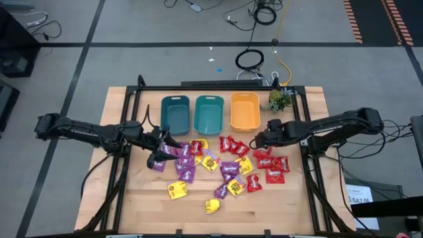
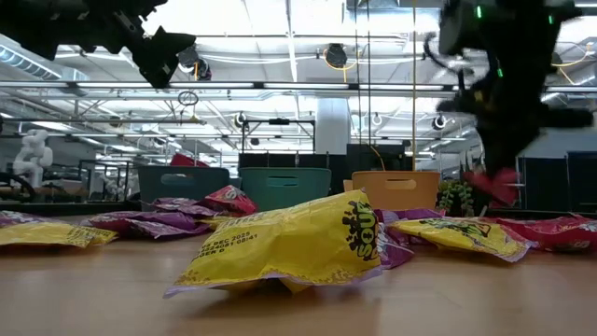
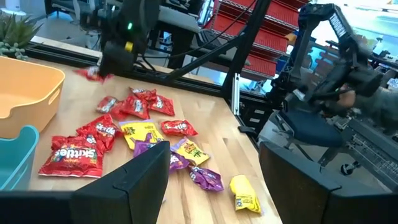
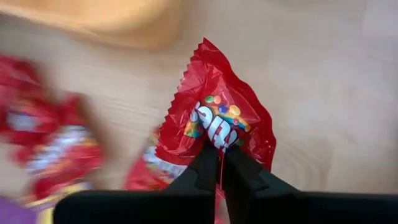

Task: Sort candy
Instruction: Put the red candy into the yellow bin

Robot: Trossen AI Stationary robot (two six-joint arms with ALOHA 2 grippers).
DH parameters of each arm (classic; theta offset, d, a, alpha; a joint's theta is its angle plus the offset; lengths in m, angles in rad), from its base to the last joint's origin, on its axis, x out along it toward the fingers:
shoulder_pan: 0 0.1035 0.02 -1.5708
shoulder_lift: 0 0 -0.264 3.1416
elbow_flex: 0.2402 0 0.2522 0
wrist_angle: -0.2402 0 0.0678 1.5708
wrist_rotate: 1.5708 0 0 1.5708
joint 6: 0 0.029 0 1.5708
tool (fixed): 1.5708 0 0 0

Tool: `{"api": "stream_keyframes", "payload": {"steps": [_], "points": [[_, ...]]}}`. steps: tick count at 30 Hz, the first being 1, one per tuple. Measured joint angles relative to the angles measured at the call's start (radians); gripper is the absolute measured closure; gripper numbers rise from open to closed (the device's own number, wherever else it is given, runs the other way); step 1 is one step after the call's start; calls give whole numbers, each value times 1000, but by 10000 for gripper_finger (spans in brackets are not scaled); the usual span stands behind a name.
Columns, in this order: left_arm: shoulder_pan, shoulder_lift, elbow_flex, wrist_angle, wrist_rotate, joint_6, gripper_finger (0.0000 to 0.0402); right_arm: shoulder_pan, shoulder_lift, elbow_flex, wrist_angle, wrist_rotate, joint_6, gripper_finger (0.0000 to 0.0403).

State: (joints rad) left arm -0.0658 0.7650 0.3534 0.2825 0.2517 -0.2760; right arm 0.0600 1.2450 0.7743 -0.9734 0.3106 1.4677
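While my right gripper [image 4: 221,163] pinches a red Skittles packet [image 4: 214,121] by its lower edge, the packet hangs clear of the wooden counter [image 1: 277,201], right of centre in the high view, just in front of the orange bin [image 1: 244,110]. Its wrapper is glossy and crinkled, with a serrated edge. My left gripper [image 1: 156,149] hovers with fingers spread wide over the purple packets [image 1: 184,162] at the pile's left side. Remaining candy lies loose mid-counter: purple left, yellow packets [image 1: 210,162] mixed through the middle, red packets [image 1: 272,165] right. Two teal bins [image 1: 192,114], smooth rounded plastic, stand beside the orange one along the upper edge.
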Motion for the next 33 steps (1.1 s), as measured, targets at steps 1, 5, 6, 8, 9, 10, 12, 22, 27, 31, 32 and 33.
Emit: {"api": "stream_keyframes", "payload": {"steps": [1,5,6,8,9,10,12,22,27,31,32,33], "points": [[0,0,0,0,0,2,146,10,0,41,-36,22,11,401],[0,0,0,0,4,3,146,37,0,189,-191,108,72,401],[0,0,0,0,10,3,146,41,-1,219,-207,124,79,401],[0,0,0,-3,18,3,146,48,-1,271,-229,146,82,402],[0,0,0,-9,20,4,146,51,-1,292,-231,155,81,402],[0,0,0,-18,20,4,146,55,-1,311,-229,161,80,402],[0,0,0,-40,21,3,146,56,-1,341,-227,163,78,402],[0,0,0,-65,0,-67,146,49,1,368,-111,242,-50,402],[0,0,0,-52,-152,-123,146,15,10,368,56,297,-215,402],[0,7,0,-64,-261,-259,146,-48,24,368,98,266,-350,402],[-1,14,4,-84,-278,-283,146,-72,26,368,94,254,-376,402],[-2,22,17,-117,-291,-301,146,-97,29,368,91,237,-409,402]]}}
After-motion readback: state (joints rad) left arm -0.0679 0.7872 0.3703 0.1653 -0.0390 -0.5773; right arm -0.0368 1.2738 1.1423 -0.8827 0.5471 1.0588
